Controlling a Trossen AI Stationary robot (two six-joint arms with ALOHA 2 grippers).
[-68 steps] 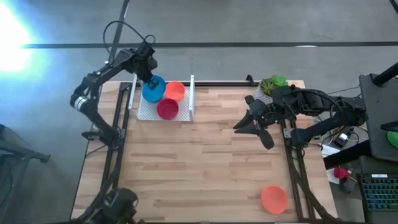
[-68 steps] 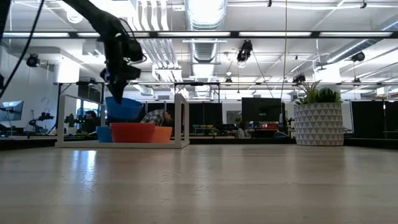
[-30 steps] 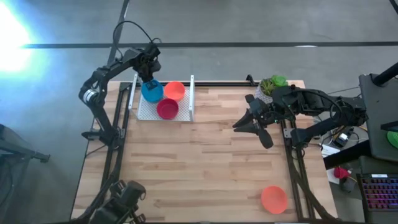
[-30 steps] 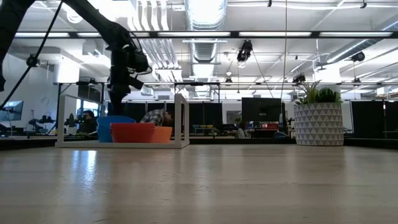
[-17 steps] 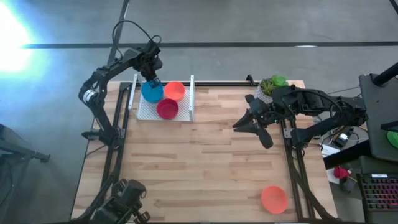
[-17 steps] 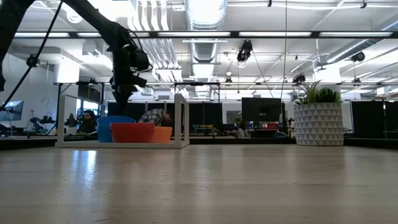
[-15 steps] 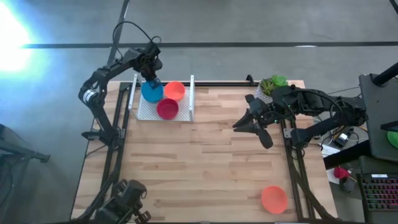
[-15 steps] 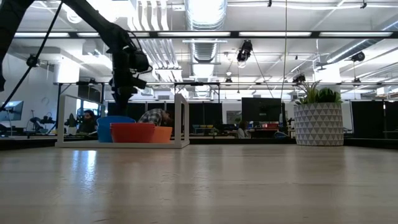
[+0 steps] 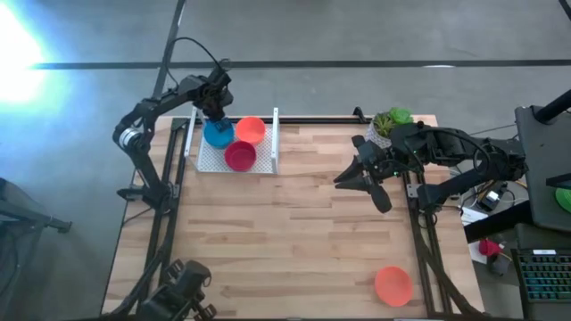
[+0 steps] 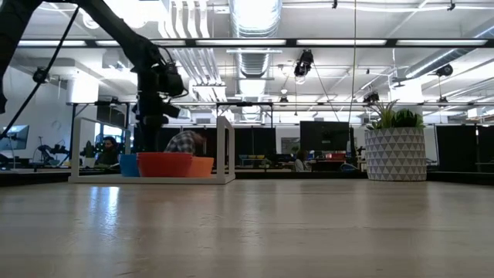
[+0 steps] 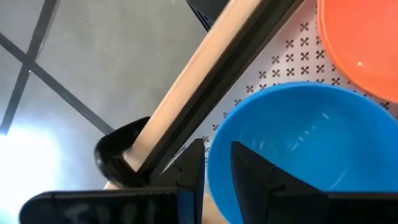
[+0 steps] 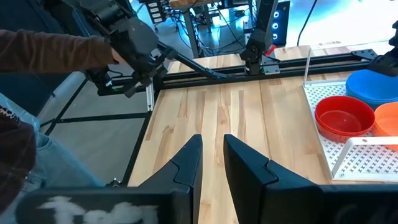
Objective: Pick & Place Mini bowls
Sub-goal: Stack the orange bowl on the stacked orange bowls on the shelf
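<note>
Beside the blue bowl (image 9: 218,135) sit orange bowl (image 9: 251,130) and red bowl (image 9: 239,156).

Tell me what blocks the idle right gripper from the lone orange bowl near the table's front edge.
Nothing visible does. Only bare wooden table lies between the right gripper and the small round orange plastic bowl.
</note>
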